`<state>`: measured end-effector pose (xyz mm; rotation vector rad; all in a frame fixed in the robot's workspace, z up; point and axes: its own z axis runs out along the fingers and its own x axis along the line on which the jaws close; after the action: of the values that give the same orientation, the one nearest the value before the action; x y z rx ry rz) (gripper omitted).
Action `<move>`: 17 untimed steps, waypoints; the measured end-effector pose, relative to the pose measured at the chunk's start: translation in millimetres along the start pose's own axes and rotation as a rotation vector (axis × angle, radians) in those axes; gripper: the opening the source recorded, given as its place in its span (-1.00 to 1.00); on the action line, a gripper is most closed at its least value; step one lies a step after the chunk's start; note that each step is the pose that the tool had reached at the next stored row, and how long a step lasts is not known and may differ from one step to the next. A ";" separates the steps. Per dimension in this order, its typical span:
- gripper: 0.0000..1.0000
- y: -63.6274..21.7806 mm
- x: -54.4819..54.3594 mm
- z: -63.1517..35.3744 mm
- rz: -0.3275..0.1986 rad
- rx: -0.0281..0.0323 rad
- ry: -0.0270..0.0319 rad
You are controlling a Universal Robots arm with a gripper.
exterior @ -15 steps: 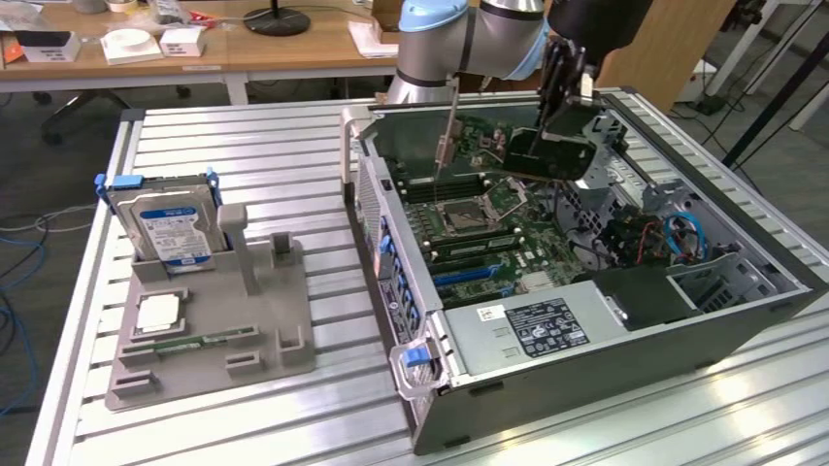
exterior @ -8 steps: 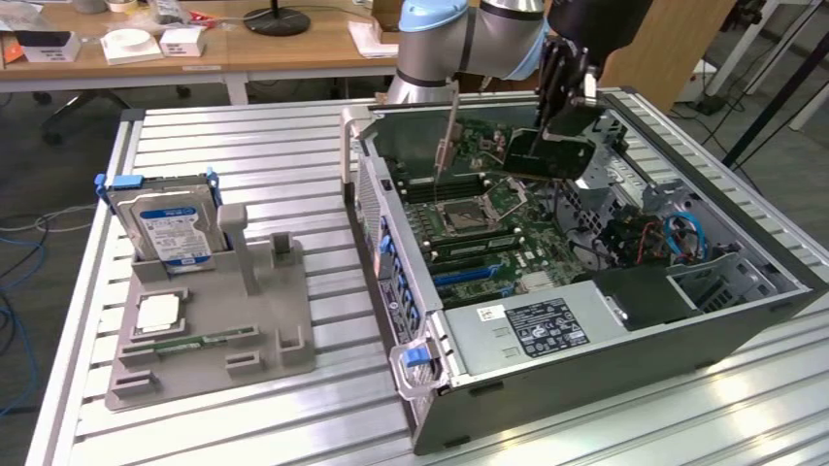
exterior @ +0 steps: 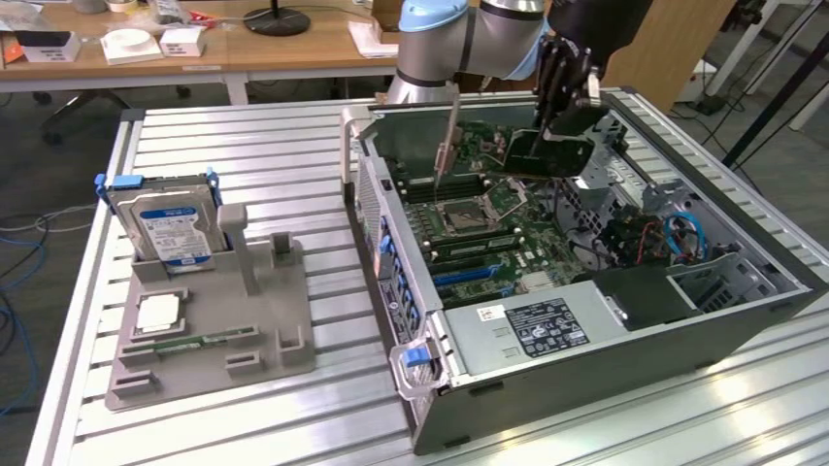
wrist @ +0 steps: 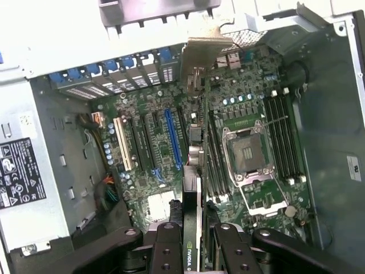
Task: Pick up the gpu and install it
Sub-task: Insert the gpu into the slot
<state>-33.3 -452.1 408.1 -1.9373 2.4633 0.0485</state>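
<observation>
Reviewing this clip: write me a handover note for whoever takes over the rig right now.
Gripper: shut on the gpu, which is held on edge.
Gpu: in the air over the open computer case, above the motherboard, with its metal bracket toward the case's rear slot openings.
Done: gpu picked up and carried over the case.
Left: seating it; it sits in no slot yet.
Also: the hard drive stands in the grey holder on the exterior view's left.
</observation>
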 end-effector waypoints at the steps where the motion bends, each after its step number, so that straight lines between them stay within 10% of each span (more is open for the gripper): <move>1: -0.47 0.0 0.0 0.0 -0.007 -0.0002 0.0002; 17: -0.47 0.0 0.0 0.0 -0.107 -0.0027 0.0021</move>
<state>-33.3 -452.1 408.1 -2.0675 2.3574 0.0491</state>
